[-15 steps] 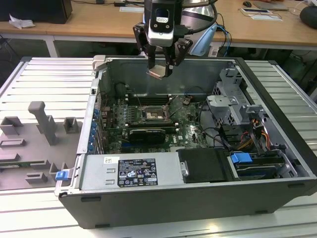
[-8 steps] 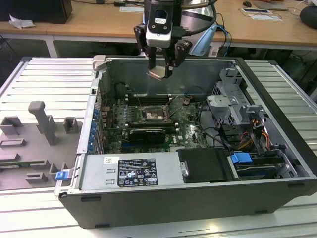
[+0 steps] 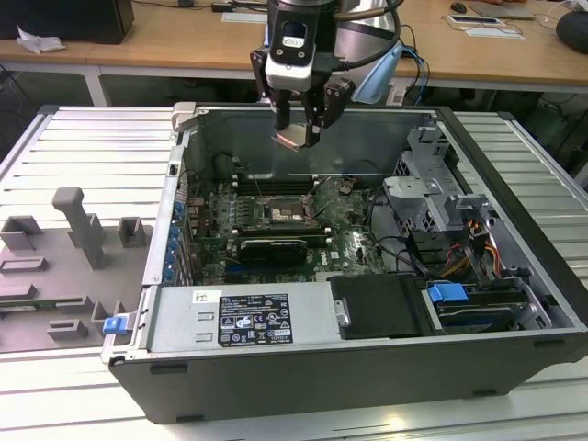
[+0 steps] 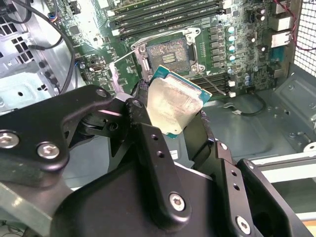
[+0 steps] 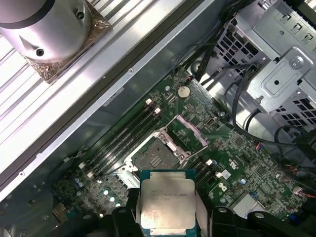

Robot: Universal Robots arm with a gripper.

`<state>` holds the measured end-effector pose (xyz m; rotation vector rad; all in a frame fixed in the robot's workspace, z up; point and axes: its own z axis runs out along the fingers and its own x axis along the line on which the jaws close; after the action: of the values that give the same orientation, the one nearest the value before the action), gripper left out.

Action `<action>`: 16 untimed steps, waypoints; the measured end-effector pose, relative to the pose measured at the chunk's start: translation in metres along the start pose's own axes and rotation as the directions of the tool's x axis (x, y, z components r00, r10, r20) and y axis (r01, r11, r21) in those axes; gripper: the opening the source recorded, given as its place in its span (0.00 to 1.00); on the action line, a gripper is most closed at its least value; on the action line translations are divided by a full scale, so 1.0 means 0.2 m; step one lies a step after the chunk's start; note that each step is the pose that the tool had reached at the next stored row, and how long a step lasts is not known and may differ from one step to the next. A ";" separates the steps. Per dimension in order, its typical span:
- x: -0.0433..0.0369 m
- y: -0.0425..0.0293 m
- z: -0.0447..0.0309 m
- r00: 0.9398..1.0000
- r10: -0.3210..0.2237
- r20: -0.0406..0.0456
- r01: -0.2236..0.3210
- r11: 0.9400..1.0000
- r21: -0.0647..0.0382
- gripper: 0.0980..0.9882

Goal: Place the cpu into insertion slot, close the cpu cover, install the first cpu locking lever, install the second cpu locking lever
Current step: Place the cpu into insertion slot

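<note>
holding the cpu (image 4: pixel 173 103) pinched by its edges between closed jaws, our gripper (image 3: pixel 299 138) hangs over the open computer case (image 3: pixel 367 386), well above the motherboard (image 3: pixel 354 243). the insertion slot (image 5: pixel 155 155) lies bare below, its cpu cover (image 5: pixel 191 132) swung open beside it. we judge the danger to be alignment: in the second wrist view the chip looks turned relative to the socket, so a skewed descent could land a corner on the contacts and bend them, or the thin edge grip could let it slip.
</note>
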<state>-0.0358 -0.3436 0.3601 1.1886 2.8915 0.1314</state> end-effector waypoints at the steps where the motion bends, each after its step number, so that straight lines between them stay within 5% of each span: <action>1: 0.000 0.000 0.000 1.000 0.004 0.000 -0.004 1.000 0.000 0.49; 16: 0.000 -0.001 0.014 0.999 0.045 0.003 -0.045 0.999 0.000 0.49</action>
<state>-0.0359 -0.3436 0.3573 1.2536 2.8632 0.1302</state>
